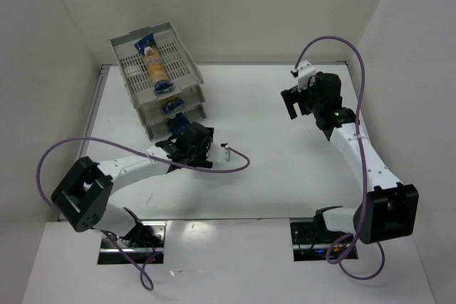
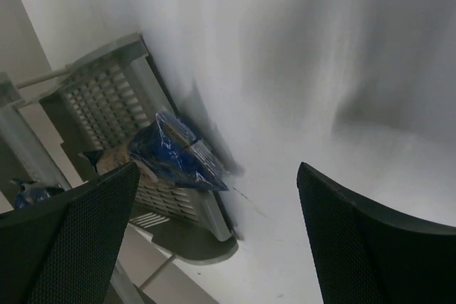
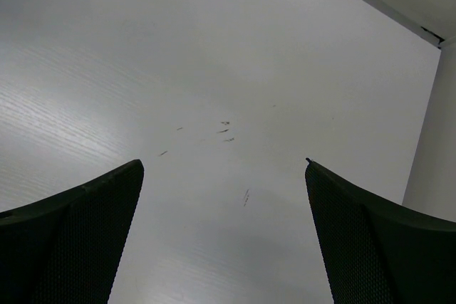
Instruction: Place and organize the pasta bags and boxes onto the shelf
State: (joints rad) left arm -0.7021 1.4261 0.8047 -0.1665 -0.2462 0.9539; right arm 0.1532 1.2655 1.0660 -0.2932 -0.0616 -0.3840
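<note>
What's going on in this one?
Two arms are stocking pasta bags on a shelf. The top bag lies on the upper tier, while the middle bag and bottom bag show blue ends in the lower tiers. The left pincer is open and empty at the shelf's lower front. The right pincer hangs open and empty over the table.

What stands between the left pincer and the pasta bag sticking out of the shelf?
Nothing visible does. The open left pincer faces the blue end of the pasta bag, which lies in a tray of the shelf. Only free space is between them.
</note>
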